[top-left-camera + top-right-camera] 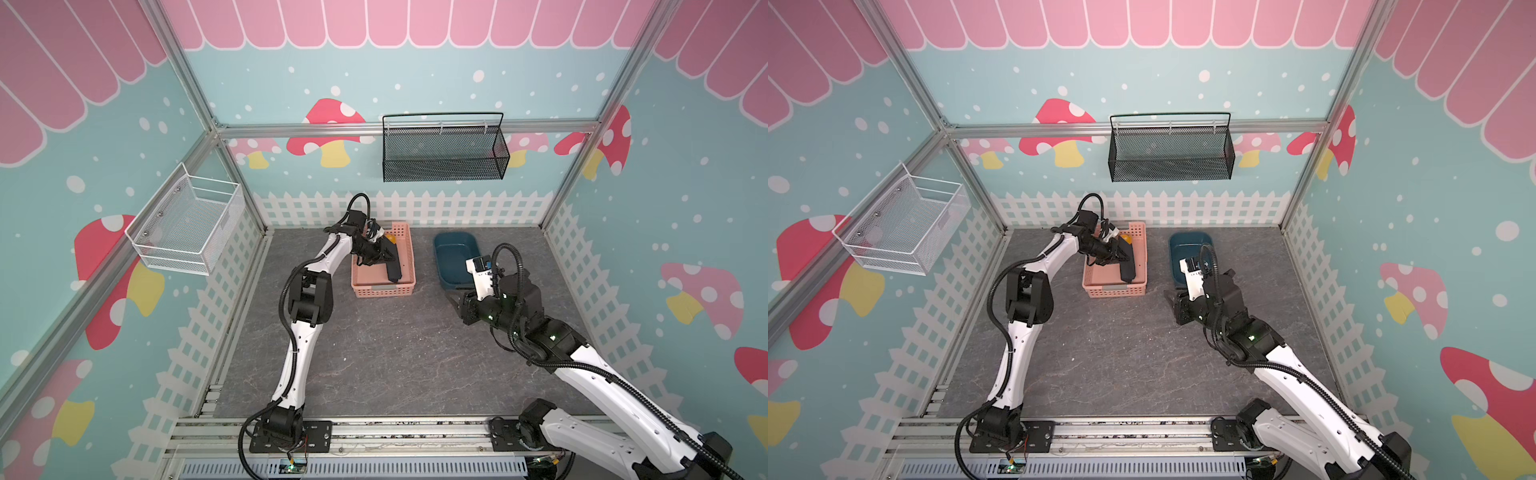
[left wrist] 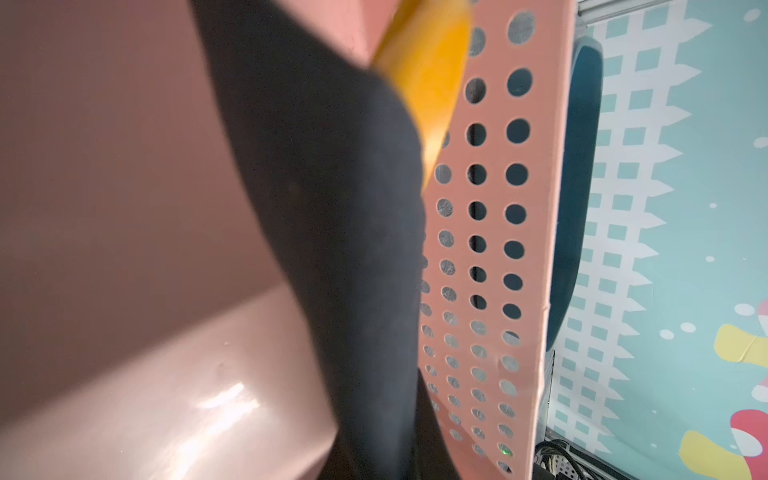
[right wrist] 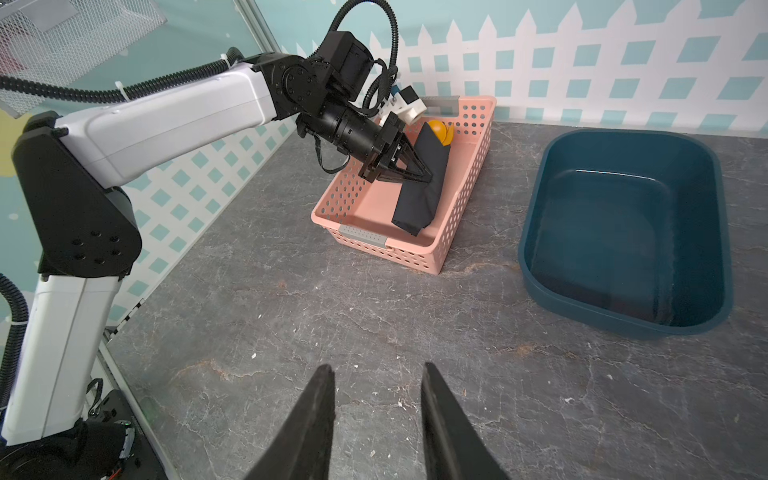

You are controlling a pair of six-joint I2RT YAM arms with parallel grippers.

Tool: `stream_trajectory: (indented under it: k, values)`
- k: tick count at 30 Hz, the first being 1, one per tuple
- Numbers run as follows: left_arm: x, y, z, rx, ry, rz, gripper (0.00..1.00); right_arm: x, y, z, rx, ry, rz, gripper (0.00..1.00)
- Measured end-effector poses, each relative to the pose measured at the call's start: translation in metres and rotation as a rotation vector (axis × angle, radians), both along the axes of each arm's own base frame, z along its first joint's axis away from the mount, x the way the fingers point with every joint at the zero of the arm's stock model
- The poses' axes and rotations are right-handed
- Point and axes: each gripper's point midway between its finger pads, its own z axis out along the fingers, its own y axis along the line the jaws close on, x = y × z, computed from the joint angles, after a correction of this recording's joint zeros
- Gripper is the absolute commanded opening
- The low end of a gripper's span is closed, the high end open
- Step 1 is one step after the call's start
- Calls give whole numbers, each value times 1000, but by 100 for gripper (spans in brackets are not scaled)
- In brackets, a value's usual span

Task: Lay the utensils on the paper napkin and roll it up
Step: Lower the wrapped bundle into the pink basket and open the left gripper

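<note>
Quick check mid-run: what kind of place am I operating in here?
Probably a staged robot test cell, not a real home: aluminium frame, printed mushroom wall panels, and two arms bolted to a rail.

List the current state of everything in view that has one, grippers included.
left gripper: shut on the paper napkin, inside the pink basket.
paper napkin: rolled up, tilted, lower end down in the basket.
utensils: wrapped in the roll, orange ends poking out the far end.
pink basket: upright on the table, holding only the roll.
right gripper: open, empty, over bare table.
blue tub: upright, looks empty.
</note>
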Motion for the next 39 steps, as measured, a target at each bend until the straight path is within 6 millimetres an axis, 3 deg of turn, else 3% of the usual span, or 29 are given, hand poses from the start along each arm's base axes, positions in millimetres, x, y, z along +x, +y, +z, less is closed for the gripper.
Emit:
stream_trajectory:
  k: [8, 19, 26, 33, 39]
  values:
    - [-4, -19, -14, 0, 16, -26, 0, 0, 1, -1, 0, 2, 9, 37]
    - [-4, -21, -39, 9, 53, -27, 0, -1, 1, 0, 3, 2, 12, 37]
    - [-2, -17, -40, 38, 44, -25, 13, -2, 1, 1, 7, -1, 16, 37]
    - [-1, -14, -39, 73, 20, -31, 34, -2, 1, 2, 8, 0, 19, 37]
    - [2, -11, -37, 108, -8, -31, 41, -3, 2, 2, 13, 0, 27, 37]
